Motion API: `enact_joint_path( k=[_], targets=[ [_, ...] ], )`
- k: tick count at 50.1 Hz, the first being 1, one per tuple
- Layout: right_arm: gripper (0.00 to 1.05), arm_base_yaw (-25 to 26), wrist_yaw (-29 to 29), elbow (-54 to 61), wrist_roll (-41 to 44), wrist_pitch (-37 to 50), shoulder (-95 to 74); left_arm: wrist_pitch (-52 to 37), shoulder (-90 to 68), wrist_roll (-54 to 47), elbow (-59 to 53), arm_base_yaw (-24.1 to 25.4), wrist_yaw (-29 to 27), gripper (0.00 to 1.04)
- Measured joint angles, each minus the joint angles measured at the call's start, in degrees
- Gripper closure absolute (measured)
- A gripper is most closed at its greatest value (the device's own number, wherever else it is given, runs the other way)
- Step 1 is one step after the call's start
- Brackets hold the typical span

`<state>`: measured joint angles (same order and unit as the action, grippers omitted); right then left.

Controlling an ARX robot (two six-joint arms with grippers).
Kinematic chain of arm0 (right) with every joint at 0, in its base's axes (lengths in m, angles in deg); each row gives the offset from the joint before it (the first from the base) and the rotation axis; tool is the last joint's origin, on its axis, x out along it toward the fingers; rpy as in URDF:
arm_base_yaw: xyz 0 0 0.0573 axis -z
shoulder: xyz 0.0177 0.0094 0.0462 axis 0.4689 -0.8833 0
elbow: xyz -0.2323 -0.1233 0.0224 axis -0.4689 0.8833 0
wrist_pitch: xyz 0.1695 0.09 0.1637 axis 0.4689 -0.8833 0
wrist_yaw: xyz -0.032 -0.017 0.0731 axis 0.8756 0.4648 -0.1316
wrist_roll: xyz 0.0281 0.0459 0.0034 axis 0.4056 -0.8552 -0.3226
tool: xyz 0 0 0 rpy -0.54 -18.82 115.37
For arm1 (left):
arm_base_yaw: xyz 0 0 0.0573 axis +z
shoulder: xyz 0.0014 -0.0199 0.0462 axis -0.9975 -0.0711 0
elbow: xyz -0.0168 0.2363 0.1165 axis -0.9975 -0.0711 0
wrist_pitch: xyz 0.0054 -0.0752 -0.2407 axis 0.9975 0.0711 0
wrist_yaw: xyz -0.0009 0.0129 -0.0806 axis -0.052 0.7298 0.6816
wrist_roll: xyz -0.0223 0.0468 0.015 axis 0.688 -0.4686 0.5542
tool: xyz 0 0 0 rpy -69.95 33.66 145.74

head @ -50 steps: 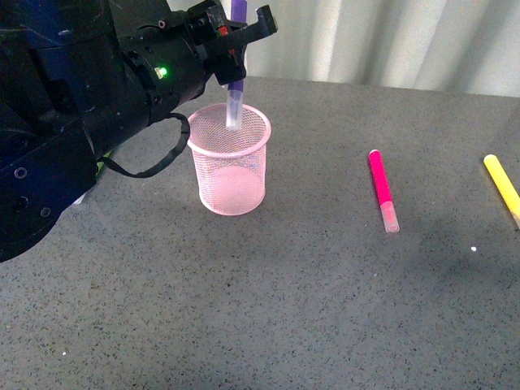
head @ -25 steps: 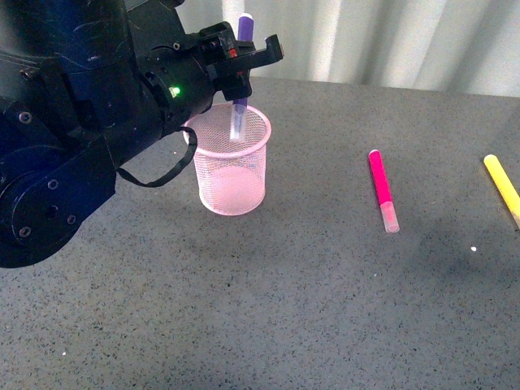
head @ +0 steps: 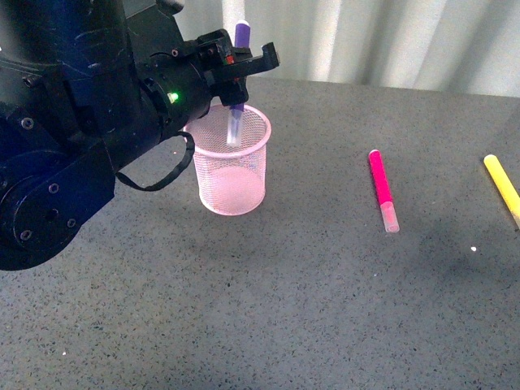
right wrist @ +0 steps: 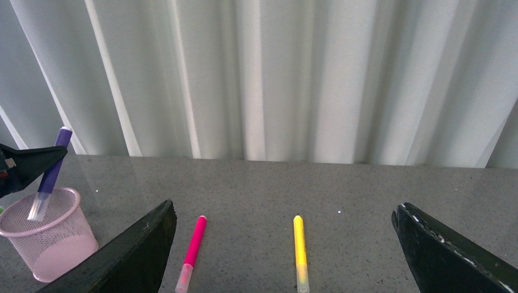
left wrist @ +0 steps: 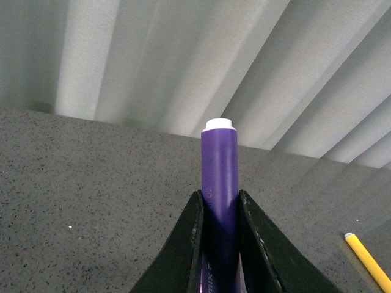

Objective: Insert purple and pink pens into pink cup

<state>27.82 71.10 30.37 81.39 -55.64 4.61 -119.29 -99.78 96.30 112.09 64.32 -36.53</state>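
Lowered purple pen, clamped in left hand, dips into pink cup; middle hidden.

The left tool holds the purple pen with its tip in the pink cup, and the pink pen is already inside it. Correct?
No: in the front view the pink pen lies on the table, apart from the pink cup. The rest holds.

You see a yellow plastic marker pen lying flat on the grey speckled stone-look tabletop, at the far right of the front view and partly cut off by its edge. Behind the table hangs a white pleated curtain.
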Motion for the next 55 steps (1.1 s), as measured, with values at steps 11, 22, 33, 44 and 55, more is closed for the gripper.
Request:
enact_joint_path(
  k=[11, 22, 33, 44, 55],
  targets=[
    [0.07, 0.0, 0.0, 0.0, 0.0, 0.0, 0.0, 1.0, -0.1, 0.5, 0.0, 0.5, 0.2, 0.66],
    [0.07, 0.0, 0.0, 0.0, 0.0, 0.0, 0.0, 2.7, 3.3, 2.1, -1.5, 2.0, 0.4, 0.28],
    [0.07, 0.0, 0.0, 0.0, 0.0, 0.0, 0.0, 11.0, 14.0, -2.7, -6.7, 4.3, 1.3, 0.07],
    [0.07, 0.0, 0.0, 0.0, 0.0, 0.0, 0.0, 34.5, 36.5, -8.2, -18.6, 9.9, -0.2, 0.07],
    [0.07, 0.0, 0.0, 0.0, 0.0, 0.0, 0.0, 23.3, 37.9, -13.4, -22.4, 9.6, -9.6, 0.18]
  ],
)
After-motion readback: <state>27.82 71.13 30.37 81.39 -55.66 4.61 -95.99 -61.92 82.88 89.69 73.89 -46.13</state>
